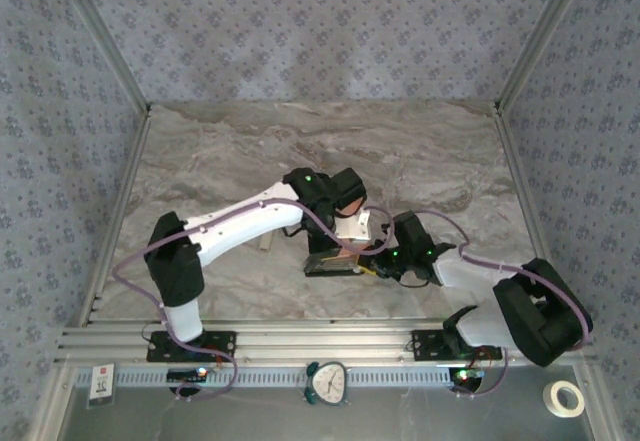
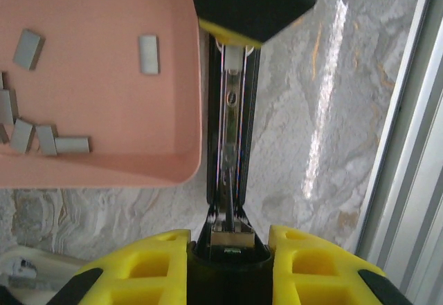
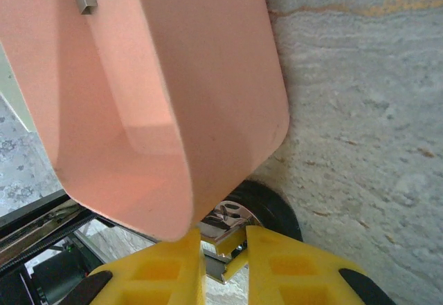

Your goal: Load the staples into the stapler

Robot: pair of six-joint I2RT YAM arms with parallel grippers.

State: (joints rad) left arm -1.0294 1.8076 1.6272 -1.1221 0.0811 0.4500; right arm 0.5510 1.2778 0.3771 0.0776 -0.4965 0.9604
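Staples (image 2: 72,144) lie loose in the pink tray (image 2: 111,90), upper left of the left wrist view, just beside the open stapler (image 2: 232,111). Left gripper (image 2: 228,239) pinches the stapler's near end; right gripper (image 3: 223,239), bottom centre, pinches its chrome part.

The staples (image 2: 148,54) are grey, tray (image 2: 104,171) salmon-pink, stapler (image 2: 232,104) black, fingers (image 2: 169,241) yellow, table (image 2: 332,111) grey-veined marble.

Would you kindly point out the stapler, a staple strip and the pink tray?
stapler (image 2: 232,111): left wrist view, its open metal channel.
staple strip (image 2: 149,54): left wrist view, strip's middle.
pink tray (image 2: 104,97): left wrist view, bare floor.
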